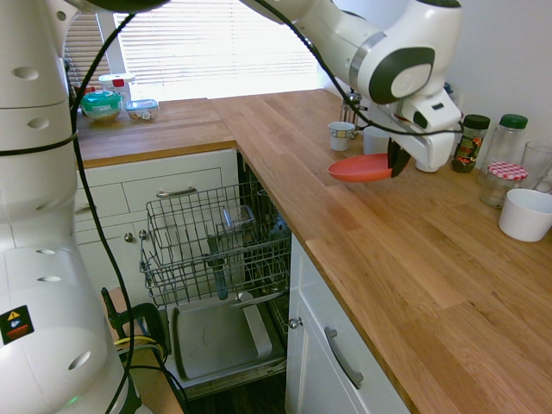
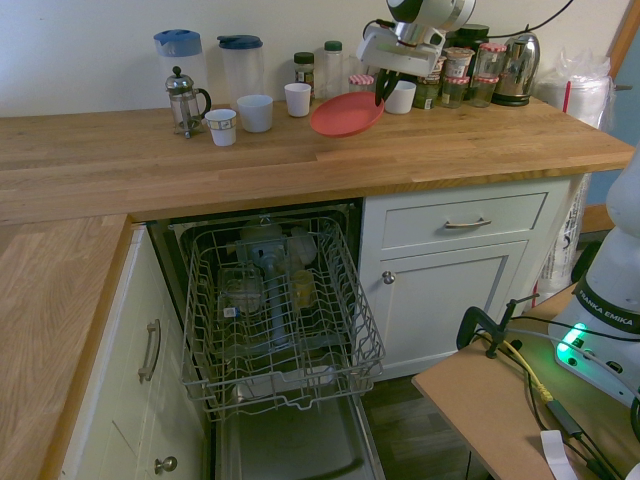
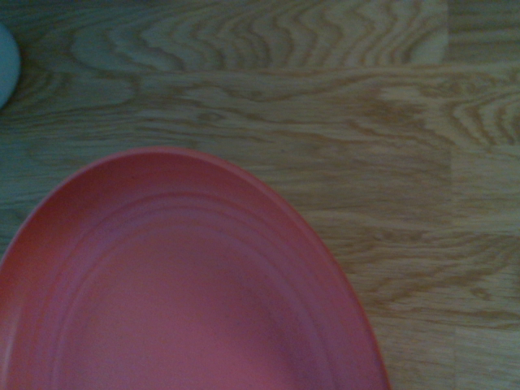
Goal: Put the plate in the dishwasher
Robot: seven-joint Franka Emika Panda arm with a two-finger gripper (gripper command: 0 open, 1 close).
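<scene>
Hand, first exterior view, upper right: clamped on rim of plate. Second exterior view: plate tilted, upper centre; rack below, lower centre. Single-edge grip could let plate swivel, catching wires. Wrist view: plate cut off, white item upper left unidentifiable.

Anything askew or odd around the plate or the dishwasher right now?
Nothing looks spilled or damaged. The red plate tilts in the gripper, gripped at its rim. The dishwasher's wire rack is pulled out over its lowered door, which looks normal for loading.
</scene>
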